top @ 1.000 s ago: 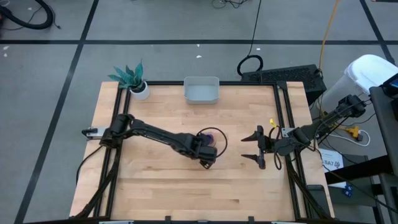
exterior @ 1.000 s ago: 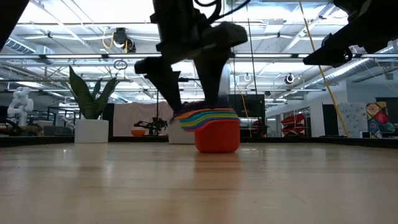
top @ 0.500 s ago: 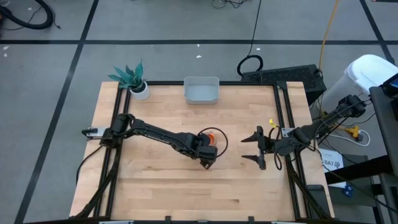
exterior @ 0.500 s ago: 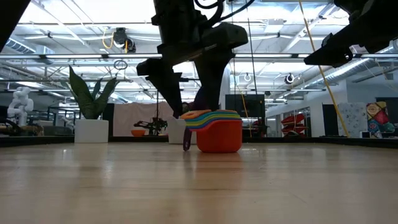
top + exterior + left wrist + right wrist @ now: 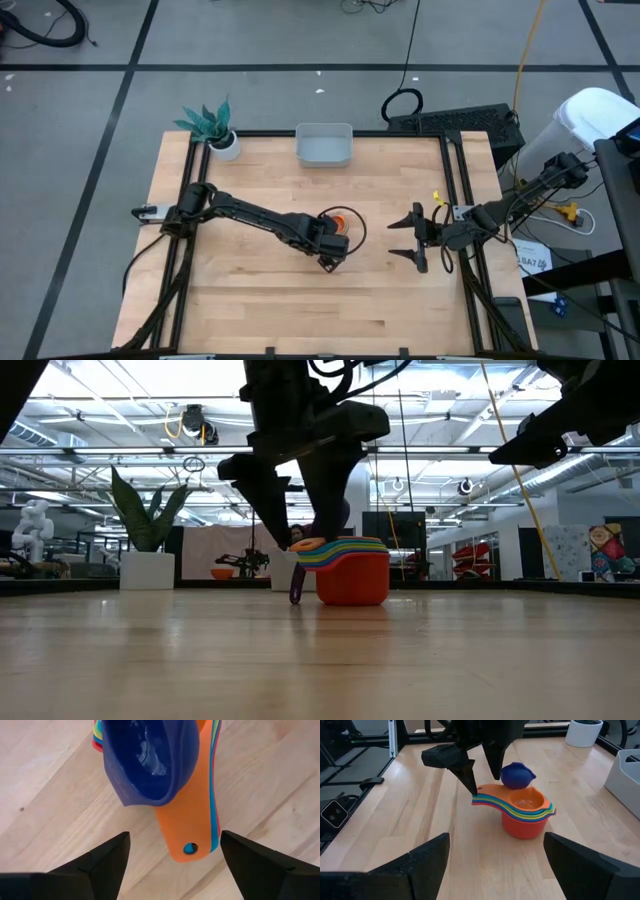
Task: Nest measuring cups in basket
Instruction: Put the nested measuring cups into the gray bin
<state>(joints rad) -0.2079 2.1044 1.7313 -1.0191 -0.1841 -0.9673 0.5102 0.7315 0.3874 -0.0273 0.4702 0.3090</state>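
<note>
A nested stack of measuring cups [image 5: 525, 817] stands at the table's middle, red outermost and orange [image 5: 339, 221] innermost. Its fanned handles [image 5: 192, 827] point toward my left gripper. A dark blue cup [image 5: 517, 775] lies tipped on the stack's rim near the root of the handles, with its mouth [image 5: 145, 755] facing the left wrist camera. A dark part [image 5: 297, 588] hangs beside the stack down to the table. My left gripper [image 5: 305, 530] is open above the handles, one finger on either side [image 5: 175, 835]. My right gripper [image 5: 400, 238] is open and waits to the right.
The pale grey-blue basket [image 5: 323, 145] sits at the table's far edge, away from the stack, and shows again in the right wrist view [image 5: 626, 772]. A white pot with a teal plant [image 5: 222, 140] stands at the far left corner. Bare wood lies between the stack and the basket.
The dark blue cup lay on top of the stack, covering the orange cup. It has tipped toward the handle side, so the orange cup now shows from above. A dark part of it now hangs beside the stack.
</note>
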